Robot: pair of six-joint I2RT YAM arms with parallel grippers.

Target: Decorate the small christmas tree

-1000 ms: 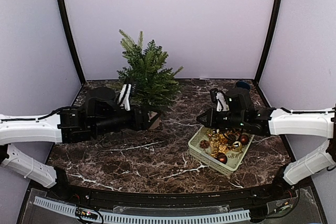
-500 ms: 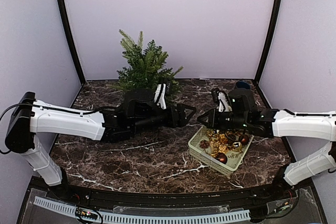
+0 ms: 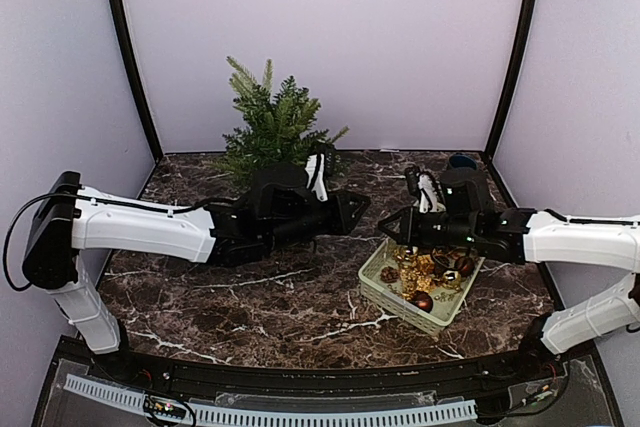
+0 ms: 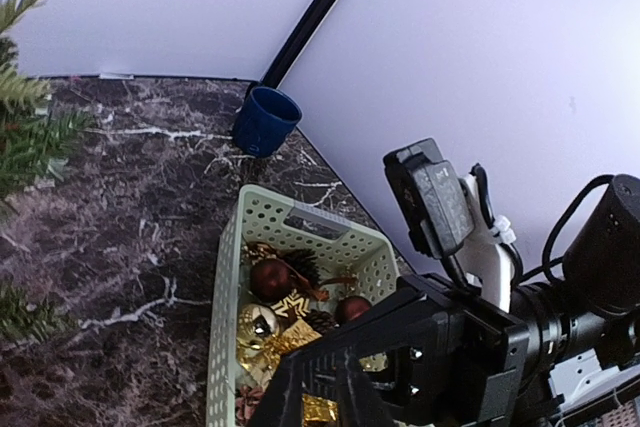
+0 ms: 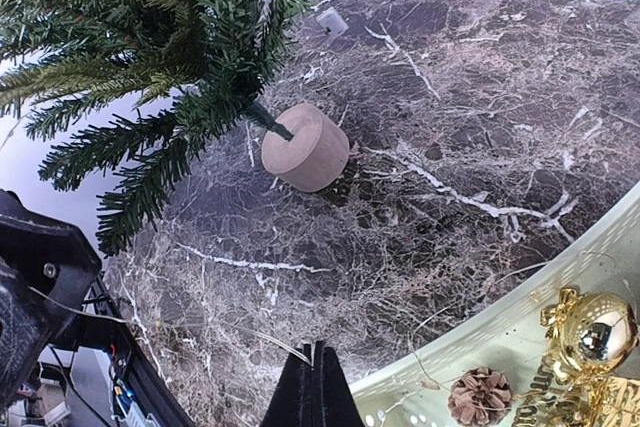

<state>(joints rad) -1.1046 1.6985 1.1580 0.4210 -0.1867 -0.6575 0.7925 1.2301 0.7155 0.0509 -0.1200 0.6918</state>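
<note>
The small christmas tree (image 3: 275,132) stands at the back left of centre; its beige pot (image 5: 305,147) shows in the right wrist view. My right gripper (image 3: 385,230) (image 5: 314,347) hovers over the table beside the basket (image 3: 375,292), shut on a thin thread (image 5: 266,338). That thread runs left to my left gripper (image 3: 358,205) (image 4: 320,355), which faces the right one tip to tip, its fingers drawn close together. Baubles fill the basket: a gold one (image 5: 597,332), a brown one (image 4: 270,277) and a pine cone (image 5: 480,395).
A blue cup (image 4: 265,122) stands in the back right corner by the black frame post. The basket's pale green perforated wall (image 4: 225,297) lies right of centre. Tree branches (image 4: 30,137) hang close behind my left arm. Purple walls enclose the marble table.
My left arm swung right from the tree's pot to meet the right gripper. Its jaws, wide open half a second ago, have drawn together. The right arm barely moved.
</note>
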